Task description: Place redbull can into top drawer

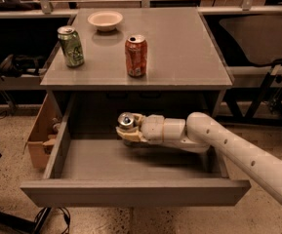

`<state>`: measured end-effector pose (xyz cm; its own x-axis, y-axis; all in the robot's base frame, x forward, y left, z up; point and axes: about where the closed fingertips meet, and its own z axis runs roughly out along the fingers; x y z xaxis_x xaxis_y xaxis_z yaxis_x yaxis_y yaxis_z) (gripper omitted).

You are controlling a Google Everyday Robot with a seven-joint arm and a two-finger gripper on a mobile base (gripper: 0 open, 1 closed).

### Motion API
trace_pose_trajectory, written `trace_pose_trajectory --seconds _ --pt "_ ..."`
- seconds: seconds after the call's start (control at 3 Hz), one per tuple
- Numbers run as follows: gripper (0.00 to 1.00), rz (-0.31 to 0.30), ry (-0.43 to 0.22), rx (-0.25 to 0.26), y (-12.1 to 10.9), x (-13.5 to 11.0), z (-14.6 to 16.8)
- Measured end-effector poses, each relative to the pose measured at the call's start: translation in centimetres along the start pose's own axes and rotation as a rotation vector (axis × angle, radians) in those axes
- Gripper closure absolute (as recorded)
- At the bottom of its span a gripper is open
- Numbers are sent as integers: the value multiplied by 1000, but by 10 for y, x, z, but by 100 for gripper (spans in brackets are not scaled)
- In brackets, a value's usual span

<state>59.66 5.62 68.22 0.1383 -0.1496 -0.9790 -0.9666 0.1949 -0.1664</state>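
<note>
The top drawer is pulled wide open below the cabinet top, with a grey inside. My gripper reaches in from the right and is shut on the redbull can, a slim can whose silver top shows. It holds the can upright inside the drawer, toward the back middle, close above the drawer floor. The can's lower body is hidden by the fingers.
On the cabinet top stand a green can, a red-orange can and a white bowl. A cardboard box sits on the floor left of the drawer. Dark shelving stands on both sides.
</note>
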Motion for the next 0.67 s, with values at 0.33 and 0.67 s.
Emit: trace_pose_trajectory --seconds 0.33,0.67 --pt "82 -1 0 1 0 1 1" --pt "59 -1 0 1 0 1 1"
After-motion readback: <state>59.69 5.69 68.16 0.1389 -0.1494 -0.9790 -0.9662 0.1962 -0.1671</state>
